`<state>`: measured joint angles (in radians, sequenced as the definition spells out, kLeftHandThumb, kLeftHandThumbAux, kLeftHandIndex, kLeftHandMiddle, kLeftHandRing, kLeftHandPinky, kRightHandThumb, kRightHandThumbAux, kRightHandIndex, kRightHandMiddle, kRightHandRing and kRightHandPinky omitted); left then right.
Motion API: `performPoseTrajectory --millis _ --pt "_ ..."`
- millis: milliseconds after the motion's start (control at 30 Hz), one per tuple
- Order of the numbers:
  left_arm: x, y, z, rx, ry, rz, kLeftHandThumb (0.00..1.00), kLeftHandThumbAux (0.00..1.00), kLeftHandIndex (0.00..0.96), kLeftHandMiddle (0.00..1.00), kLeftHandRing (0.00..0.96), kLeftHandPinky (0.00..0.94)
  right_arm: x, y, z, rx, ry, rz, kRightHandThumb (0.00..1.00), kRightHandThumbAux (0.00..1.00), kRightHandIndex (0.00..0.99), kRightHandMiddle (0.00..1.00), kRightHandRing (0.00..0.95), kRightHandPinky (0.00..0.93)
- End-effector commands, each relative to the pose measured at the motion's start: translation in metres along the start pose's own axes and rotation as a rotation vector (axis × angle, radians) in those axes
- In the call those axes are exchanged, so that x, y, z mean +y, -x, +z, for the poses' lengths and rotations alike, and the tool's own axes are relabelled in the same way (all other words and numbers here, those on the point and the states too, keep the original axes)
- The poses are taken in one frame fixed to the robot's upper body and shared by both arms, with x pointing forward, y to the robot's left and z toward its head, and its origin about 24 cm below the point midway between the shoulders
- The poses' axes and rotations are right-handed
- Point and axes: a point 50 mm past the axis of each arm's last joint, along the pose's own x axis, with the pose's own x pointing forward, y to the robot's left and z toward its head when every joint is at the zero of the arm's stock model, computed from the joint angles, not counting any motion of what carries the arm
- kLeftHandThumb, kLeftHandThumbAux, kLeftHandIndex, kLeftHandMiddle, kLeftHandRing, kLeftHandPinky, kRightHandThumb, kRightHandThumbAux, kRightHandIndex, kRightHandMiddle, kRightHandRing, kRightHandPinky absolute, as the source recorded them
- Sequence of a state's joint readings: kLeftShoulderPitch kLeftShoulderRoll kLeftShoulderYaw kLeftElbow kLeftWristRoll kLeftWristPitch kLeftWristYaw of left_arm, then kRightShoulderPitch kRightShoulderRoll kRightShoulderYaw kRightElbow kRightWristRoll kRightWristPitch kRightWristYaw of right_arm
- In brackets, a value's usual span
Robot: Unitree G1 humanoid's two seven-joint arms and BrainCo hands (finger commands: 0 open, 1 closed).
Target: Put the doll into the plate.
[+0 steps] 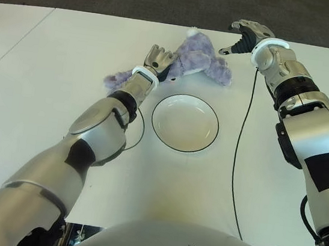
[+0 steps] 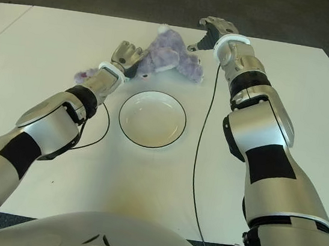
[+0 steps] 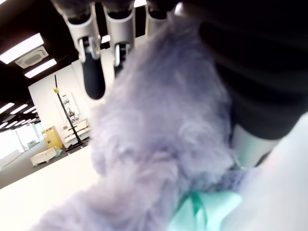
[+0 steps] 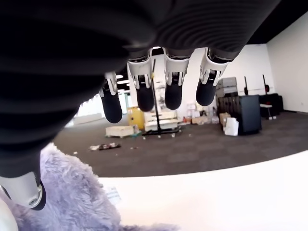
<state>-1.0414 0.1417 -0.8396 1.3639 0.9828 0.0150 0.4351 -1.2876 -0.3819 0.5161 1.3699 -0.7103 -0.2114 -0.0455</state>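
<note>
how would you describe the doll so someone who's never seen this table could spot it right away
On the white table, look past the black-rimmed white plate to the far side. The doll lies there between the left hand, whose fingers are on it, and the open right hand. It is the only fluffy, lilac thing there.

I count one purple doll (image 1: 198,59) and one white plate (image 1: 185,123) on my table (image 1: 50,71). Two hands show, left (image 1: 159,58) and right (image 1: 243,37).

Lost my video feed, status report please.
Left hand shut on purple plush doll, still on table. Right hand open, beside doll's far end. Plate empty, path clear.
</note>
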Motion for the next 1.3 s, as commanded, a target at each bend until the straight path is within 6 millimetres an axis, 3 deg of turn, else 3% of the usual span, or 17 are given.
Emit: performPoseTrajectory --millis 33,333,600,733,867,1100,1300 --pt "-0.013 0.006 0.011 -0.032 0.037 -0.045 0.687 0.7 0.416 0.352 0.342 0.342 -0.005 -0.001 0.005 -0.018 0.009 -0.019 0.257 0.596 0.165 0.108 0.07 0.035" --pt "-0.01 0.004 0.011 -0.026 0.065 -0.031 0.685 0.701 0.415 0.348 0.339 0.335 0.025 0.0 0.013 -0.023 -0.043 0.012 0.283 0.602 0.176 0.051 0.002 0.0" --pt "-0.006 0.003 0.012 -0.028 0.072 -0.012 0.686 0.7 0.416 0.352 0.341 0.337 0.044 0.002 0.018 -0.021 -0.092 0.045 0.296 0.572 0.176 0.017 0.0 0.0" --pt "-0.005 0.003 0.015 -0.032 0.076 -0.001 0.685 0.701 0.417 0.358 0.356 0.383 0.071 0.007 0.024 -0.021 -0.14 0.097 0.324 0.555 0.191 0.0 0.0 0.0" --pt "-0.006 0.003 0.016 -0.032 0.086 0.005 0.683 0.703 0.415 0.361 0.365 0.386 0.084 0.01 0.027 -0.015 -0.168 0.125 0.328 0.547 0.187 0.0 0.0 0.0" --pt "-0.009 0.006 0.02 -0.044 0.107 0.031 0.683 0.703 0.415 0.365 0.368 0.374 0.115 0.021 0.022 0.038 -0.232 0.195 0.336 0.57 0.178 0.0 0.0 0.0" --pt "-0.009 0.008 0.022 -0.06 0.111 0.067 0.683 0.703 0.417 0.358 0.355 0.358 0.13 0.027 0.017 0.065 -0.253 0.226 0.338 0.585 0.171 0.0 0.0 0.0"
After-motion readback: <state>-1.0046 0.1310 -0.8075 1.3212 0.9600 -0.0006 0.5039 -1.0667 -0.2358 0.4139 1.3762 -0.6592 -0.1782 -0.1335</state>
